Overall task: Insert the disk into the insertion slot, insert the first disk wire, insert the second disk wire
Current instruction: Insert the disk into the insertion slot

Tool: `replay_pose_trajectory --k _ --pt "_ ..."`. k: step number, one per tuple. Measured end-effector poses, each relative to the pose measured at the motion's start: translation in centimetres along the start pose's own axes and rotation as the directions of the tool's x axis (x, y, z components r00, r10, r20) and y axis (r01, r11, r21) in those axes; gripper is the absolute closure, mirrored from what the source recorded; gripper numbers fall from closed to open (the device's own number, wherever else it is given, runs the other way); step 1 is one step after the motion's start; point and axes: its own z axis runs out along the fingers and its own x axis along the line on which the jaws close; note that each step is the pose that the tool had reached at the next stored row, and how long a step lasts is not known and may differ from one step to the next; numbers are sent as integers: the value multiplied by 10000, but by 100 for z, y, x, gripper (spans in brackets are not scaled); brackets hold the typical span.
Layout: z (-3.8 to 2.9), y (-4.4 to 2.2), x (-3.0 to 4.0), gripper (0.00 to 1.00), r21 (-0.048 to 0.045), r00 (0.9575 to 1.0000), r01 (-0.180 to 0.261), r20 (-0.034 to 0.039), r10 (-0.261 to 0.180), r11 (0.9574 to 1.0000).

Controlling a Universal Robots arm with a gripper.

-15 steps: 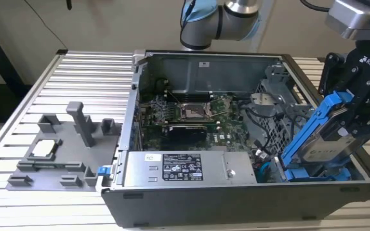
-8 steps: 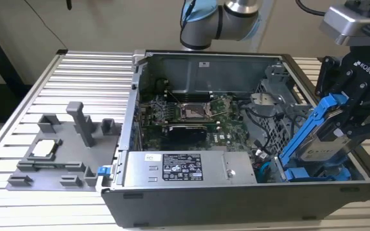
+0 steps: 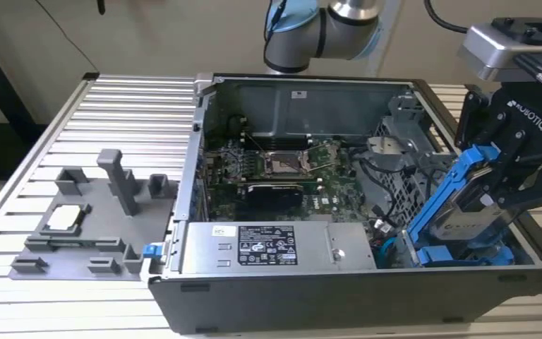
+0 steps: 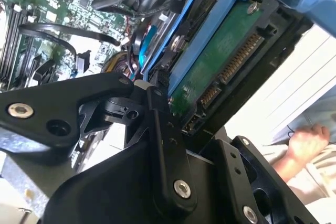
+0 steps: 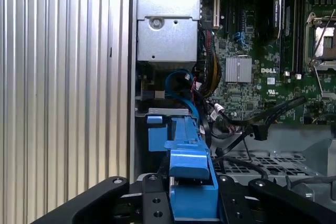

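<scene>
My gripper point(image 3: 493, 185) is shut on the disk point(image 3: 459, 209), a silver drive in a bright blue carrier frame. It holds the disk tilted on edge over the near corner of the open computer case point(image 3: 346, 296), at the exterior view's right. The disk's lower end reaches down to the insertion slot point(image 3: 420, 248), beside another blue carrier point(image 3: 473, 256). In the second wrist view the disk's green circuit board point(image 4: 220, 61) and its connector face the camera, next to a black finger point(image 4: 164, 129). In the first wrist view the blue frame point(image 5: 190, 174) sits between my gripper's point(image 5: 191, 205) fingers above the dark bay point(image 5: 157, 156).
A perforated grey cage point(image 3: 405, 159), the motherboard point(image 3: 281, 169) and a power supply point(image 3: 271, 247) fill the case. Blue and black cables point(image 5: 181, 80) loop near the bay. A grey fixture point(image 3: 92, 212) stands on the slatted table at the exterior view's left. A person's hand point(image 4: 304, 140) is nearby.
</scene>
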Motion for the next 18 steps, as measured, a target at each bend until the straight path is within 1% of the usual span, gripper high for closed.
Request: replay_pose_trajectory --k 6,13,15,18 --pt "109 -4 -17 67 0 10000 -1 -17 1 10000" --pt "234 -9 -37 67 0 10000 -3 -79 3 10000" --pt "250 -10 -42 67 0 10000 -4 -89 4 10000" --pt "253 -10 -42 67 0 10000 -4 -91 4 10000"
